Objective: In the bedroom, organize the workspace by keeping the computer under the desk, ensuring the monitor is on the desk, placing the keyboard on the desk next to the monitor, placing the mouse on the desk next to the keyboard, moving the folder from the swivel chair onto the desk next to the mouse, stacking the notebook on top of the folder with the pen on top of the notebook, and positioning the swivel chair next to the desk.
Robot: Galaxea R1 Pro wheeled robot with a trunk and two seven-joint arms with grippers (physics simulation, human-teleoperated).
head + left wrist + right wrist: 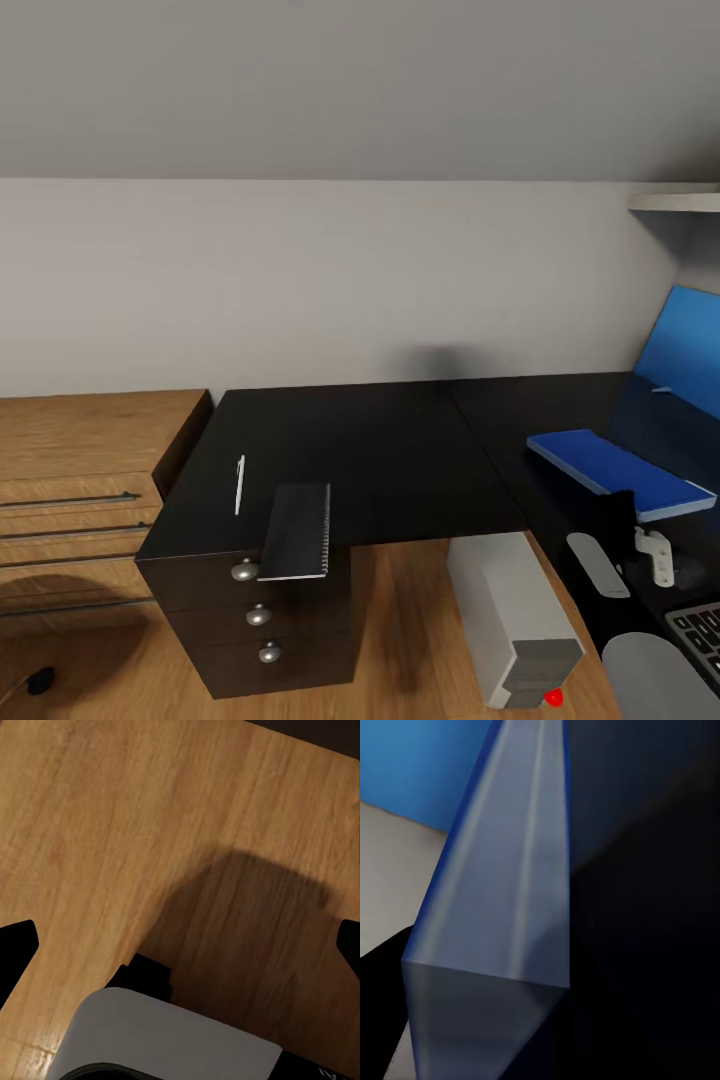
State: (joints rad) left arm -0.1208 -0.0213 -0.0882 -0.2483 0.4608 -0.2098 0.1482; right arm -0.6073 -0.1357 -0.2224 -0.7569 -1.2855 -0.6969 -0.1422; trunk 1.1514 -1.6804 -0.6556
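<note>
The black desk [400, 450] runs along the grey wall. Above its right part is the blue folder [610, 465], its pale edge [502, 900] close up in the right wrist view. My right gripper [614, 518] holds the folder's near edge; its jaws are hidden. A dark notebook [296, 530] overhangs the desk's front left edge, with the white pen [240, 484] beside it. The monitor [685, 350] glows blue at the far right. A keyboard [700, 628] corner lies at the lower right. The grey computer [510, 620] stands on the floor by the desk. My left gripper [180, 945] hangs open above the floor. Mouse and swivel chair are out of view.
A black drawer unit [258, 615] with silver knobs stands under the desk's left end. A light-wood chest of drawers [80, 480] adjoins it on the left. A white shelf [680, 200] hangs at the upper right. Wood floor [112, 832] lies below the left gripper.
</note>
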